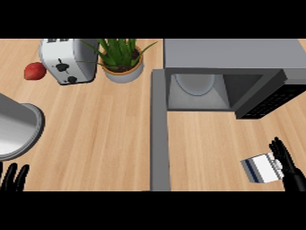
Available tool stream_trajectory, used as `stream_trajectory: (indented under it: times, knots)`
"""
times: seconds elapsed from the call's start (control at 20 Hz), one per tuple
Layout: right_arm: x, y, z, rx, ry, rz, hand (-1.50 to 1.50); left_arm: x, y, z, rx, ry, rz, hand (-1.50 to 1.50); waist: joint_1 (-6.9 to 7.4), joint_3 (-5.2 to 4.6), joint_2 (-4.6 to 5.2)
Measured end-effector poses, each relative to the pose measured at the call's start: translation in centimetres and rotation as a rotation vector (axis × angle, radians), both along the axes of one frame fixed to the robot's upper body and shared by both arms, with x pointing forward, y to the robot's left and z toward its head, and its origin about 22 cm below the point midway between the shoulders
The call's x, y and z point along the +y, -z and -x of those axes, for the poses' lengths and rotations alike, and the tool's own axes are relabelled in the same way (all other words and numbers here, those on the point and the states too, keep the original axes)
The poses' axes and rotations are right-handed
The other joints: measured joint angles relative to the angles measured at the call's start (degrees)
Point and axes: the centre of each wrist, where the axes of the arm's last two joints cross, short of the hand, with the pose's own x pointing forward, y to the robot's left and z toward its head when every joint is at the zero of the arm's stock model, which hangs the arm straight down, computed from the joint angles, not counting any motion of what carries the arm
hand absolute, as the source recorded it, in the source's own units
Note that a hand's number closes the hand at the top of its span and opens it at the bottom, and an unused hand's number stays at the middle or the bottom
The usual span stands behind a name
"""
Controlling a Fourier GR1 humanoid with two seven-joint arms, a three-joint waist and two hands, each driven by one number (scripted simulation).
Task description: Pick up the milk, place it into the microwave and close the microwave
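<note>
I look steeply down on a pale wooden worktop [102, 130]. At the lower right of the frame my right hand [289, 167] comes in from the bottom edge, its black fingers straight and pointing toward the top of the frame, lying along the right side of the milk [260, 168], a small white carton with a dark blue band on its left part. The fingers touch or nearly touch the carton but do not curl round it, so the hand is open and has hold of nothing. The carton stands on the worktop, below and a little right of the microwave [238, 56], well apart from it. The microwave fills the upper right of the frame, a grey box whose cavity faces down the frame and shows a pale round turntable [196, 83] inside. Its door [159, 130] is swung fully open and runs as a long grey strip down the middle of the frame. At the lower left corner my left hand [8, 177] rests open, fingers up. Just above it lies a large grey metal pot [8, 128]. In the upper left stand a silver toaster [67, 60], a red fruit [34, 71] to its left, and a potted plant [120, 60] to its right.
</note>
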Motion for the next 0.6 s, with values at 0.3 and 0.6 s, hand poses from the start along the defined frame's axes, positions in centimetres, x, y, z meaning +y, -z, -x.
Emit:
stream_trajectory:
  times: [0.3,0.6]
  knots:
    - [0.8,0.4,-0.5,0.007,-0.016,-0.02,-1.5,-0.5,0.7,0.5,0.005,0.007,-0.002,-1.5,0.04,0.0,-0.01]
    - [1.4,0.4,-2.2,-0.013,0.01,-0.042,1.5,-0.2,0.4,0.6,0.007,0.015,-0.006,-1.5,0.09,0.01,0.04]
